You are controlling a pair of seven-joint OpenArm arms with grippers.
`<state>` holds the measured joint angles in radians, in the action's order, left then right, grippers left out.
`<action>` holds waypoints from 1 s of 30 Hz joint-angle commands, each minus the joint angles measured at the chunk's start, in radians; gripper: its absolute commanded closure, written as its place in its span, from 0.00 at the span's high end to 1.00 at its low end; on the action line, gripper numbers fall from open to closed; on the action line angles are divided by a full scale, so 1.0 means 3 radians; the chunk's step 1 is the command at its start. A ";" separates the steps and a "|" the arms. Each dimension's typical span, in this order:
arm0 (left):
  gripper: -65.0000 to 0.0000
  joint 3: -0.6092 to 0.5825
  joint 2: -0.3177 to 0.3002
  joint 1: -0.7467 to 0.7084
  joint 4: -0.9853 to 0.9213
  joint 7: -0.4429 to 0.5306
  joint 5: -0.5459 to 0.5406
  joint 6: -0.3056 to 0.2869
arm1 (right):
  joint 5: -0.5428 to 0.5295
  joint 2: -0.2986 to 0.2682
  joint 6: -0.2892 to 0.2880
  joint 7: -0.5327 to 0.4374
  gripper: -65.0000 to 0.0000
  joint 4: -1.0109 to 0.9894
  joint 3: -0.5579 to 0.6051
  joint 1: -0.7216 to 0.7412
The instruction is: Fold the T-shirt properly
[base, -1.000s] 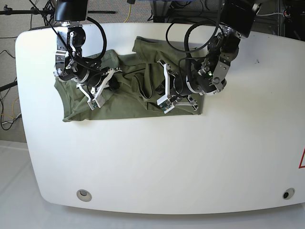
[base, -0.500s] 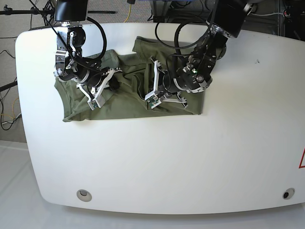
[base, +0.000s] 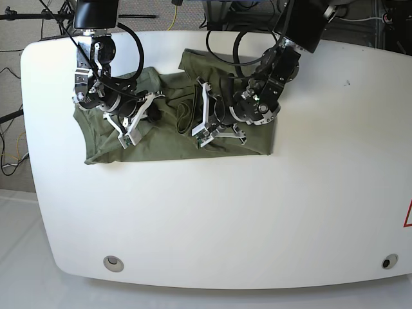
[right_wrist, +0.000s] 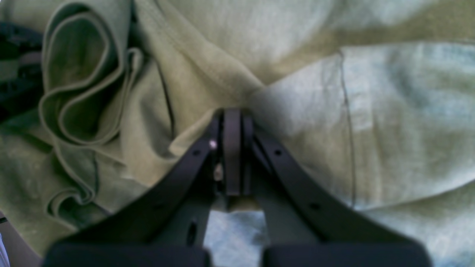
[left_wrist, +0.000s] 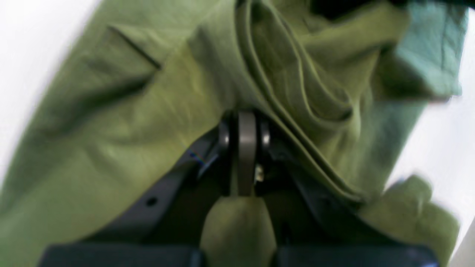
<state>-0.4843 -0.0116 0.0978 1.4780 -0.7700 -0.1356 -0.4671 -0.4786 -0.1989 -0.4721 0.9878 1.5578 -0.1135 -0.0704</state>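
The olive-green T-shirt lies crumpled on the far left part of the white table. My left gripper sits over the shirt's middle; in the left wrist view it is shut on a bunched fold of the T-shirt. My right gripper rests on the shirt's left part; in the right wrist view it is shut on a pinch of the T-shirt. A rolled hem lies to its left. The collar label is hidden.
Two round holes sit near the table's front edge. A red mark shows at the right edge. Cables and stands lie behind the table's far edge.
My left arm has moved left across the shirt, drawing the cloth's right part with it toward the middle. My right arm has stayed in place.
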 commanded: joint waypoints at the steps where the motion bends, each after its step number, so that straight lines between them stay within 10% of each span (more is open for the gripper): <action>1: 0.02 0.0001 0.0062 0.0096 0.0057 0.0084 -0.0057 0.0000 | 0.0063 -0.0025 0.0006 0.0101 0.00 0.0022 -0.0003 -0.0003; 19: 0.02 0.0011 0.0179 0.0403 -0.0060 0.0094 -0.0057 0.0000 | 0.0069 -0.0025 0.0006 0.0101 0.00 0.0022 -0.0003 0.0002; 30: 0.02 0.0006 -0.0342 0.0167 0.0574 0.0094 -0.0047 0.0015 | 0.0063 -0.0025 0.0006 0.0096 0.00 0.0211 -0.0008 0.0002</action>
<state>-0.4797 -0.0967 0.1631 1.5887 -0.7612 -0.1379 -0.4568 -0.4717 -0.1978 -0.4717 0.9932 1.5806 -0.1135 -0.0719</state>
